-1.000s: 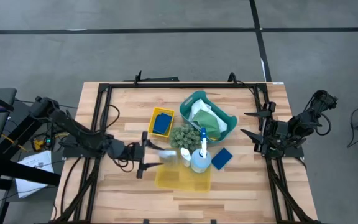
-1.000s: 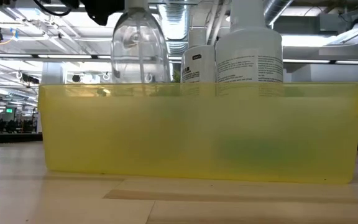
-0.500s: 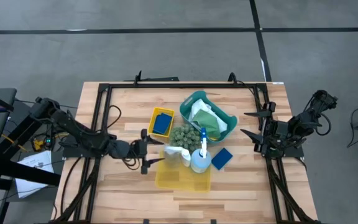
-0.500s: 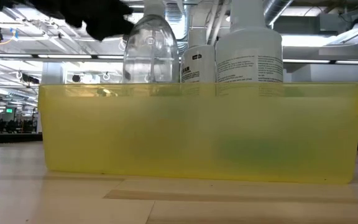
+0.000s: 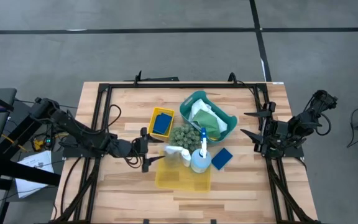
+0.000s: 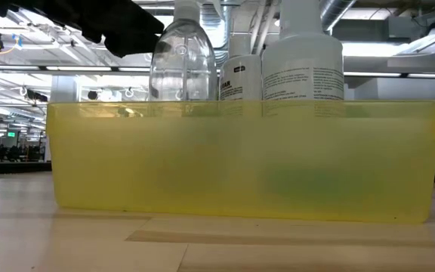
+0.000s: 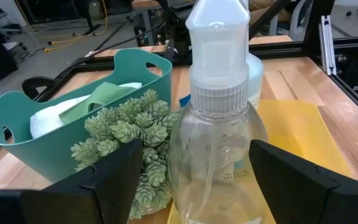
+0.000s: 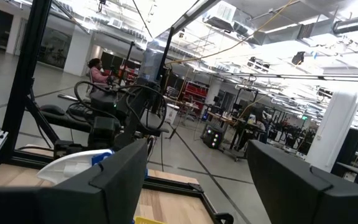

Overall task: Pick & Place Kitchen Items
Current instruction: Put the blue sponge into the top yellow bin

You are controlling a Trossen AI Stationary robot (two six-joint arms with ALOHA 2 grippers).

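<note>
Clear spray bottle [image 7: 218, 155] with white cap stands upright.

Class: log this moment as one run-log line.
left tool: open around clear spray bottle | bottle: in yellow bin | right tool: waiting, table's right edge

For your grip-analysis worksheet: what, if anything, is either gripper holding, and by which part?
Nothing. The left gripper is open, fingers apart from the clear spray bottle standing between them. The right gripper is open and empty.

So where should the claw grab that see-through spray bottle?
The clear spray bottle stands upright in the yellow bin. Best bet: grip its ribbed collar under the white nozzle, coming level from the left claw side, since other bottles and the green bumpy ball crowd the far sides.
</note>
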